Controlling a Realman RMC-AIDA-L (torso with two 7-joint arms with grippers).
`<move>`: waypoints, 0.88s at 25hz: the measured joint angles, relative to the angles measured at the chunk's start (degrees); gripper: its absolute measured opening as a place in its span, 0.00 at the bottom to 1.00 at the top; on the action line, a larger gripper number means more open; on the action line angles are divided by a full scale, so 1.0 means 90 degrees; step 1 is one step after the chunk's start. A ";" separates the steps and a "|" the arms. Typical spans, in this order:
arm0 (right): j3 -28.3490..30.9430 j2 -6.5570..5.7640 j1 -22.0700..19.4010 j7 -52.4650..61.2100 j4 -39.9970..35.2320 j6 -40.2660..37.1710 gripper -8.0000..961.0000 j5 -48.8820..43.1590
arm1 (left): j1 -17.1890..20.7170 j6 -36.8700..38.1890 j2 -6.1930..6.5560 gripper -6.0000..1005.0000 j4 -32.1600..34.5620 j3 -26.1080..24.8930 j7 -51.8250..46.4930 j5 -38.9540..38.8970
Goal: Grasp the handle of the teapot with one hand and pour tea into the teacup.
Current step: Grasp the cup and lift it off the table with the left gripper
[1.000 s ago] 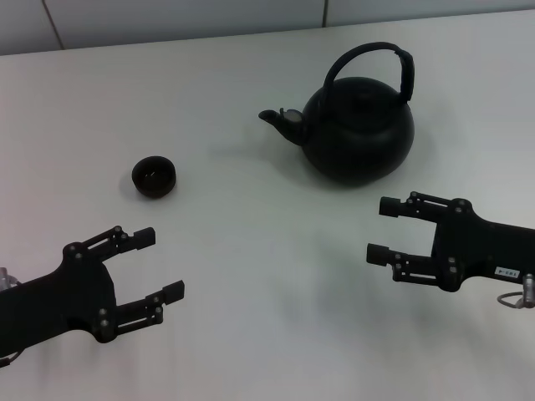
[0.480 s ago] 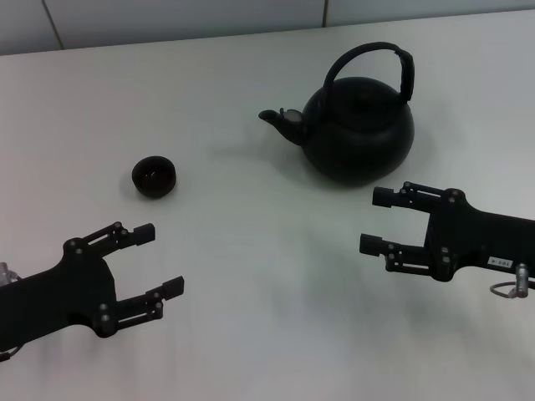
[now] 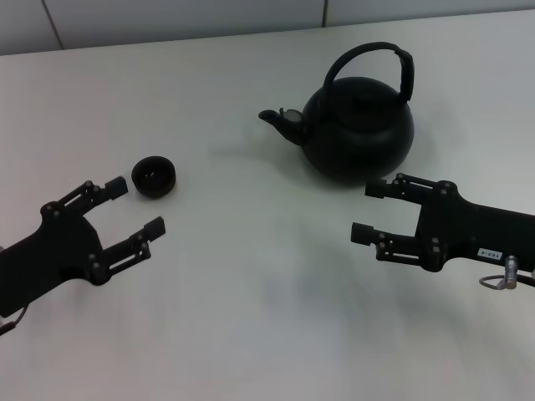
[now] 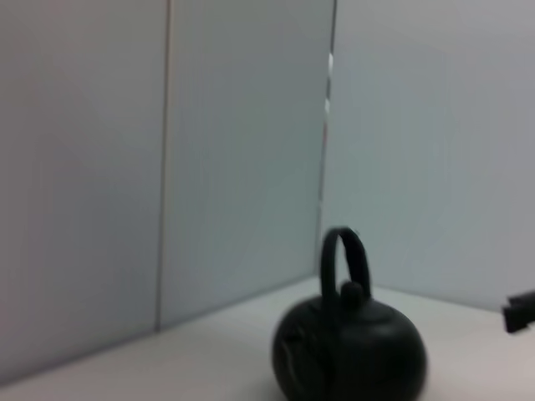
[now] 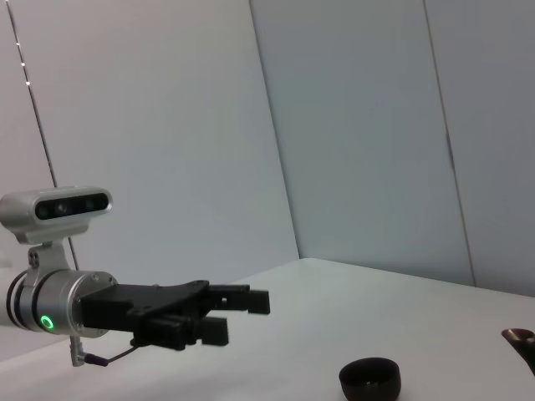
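Observation:
The large matte black teapot (image 3: 355,129) stands at the back right of the white table, spout pointing left; it also shows in the left wrist view (image 4: 349,355). Its black arched handle (image 3: 372,57) rises over the top and shows in the left wrist view too (image 4: 343,251). The small black teacup (image 3: 154,176) sits to the left; it also shows in the right wrist view (image 5: 370,378). My right gripper (image 3: 368,212) is open, just in front of the teapot's body. My left gripper (image 3: 136,206) is open, just in front of the teacup.
The white table (image 3: 251,276) ends at a grey panelled wall (image 3: 167,17) behind. In the right wrist view the left arm (image 5: 150,313) shows beyond the cup.
My left gripper has moved up and forward toward the teacup. My right gripper has moved left and forward, closer to the teapot's base.

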 joint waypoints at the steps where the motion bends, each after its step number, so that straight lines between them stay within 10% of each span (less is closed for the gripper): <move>1: 0.0000 0.0000 0.0000 0.0001 0.0003 0.0014 0.78 0.0000 | 0.0000 0.0000 0.0000 0.80 0.0000 0.0000 0.0000 0.0000; 22: 0.0067 0.0000 -0.0016 0.0219 0.0217 -0.0025 0.78 0.0025 | -0.0662 -0.1933 -0.0053 0.78 -0.1403 0.0062 0.1933 -0.1001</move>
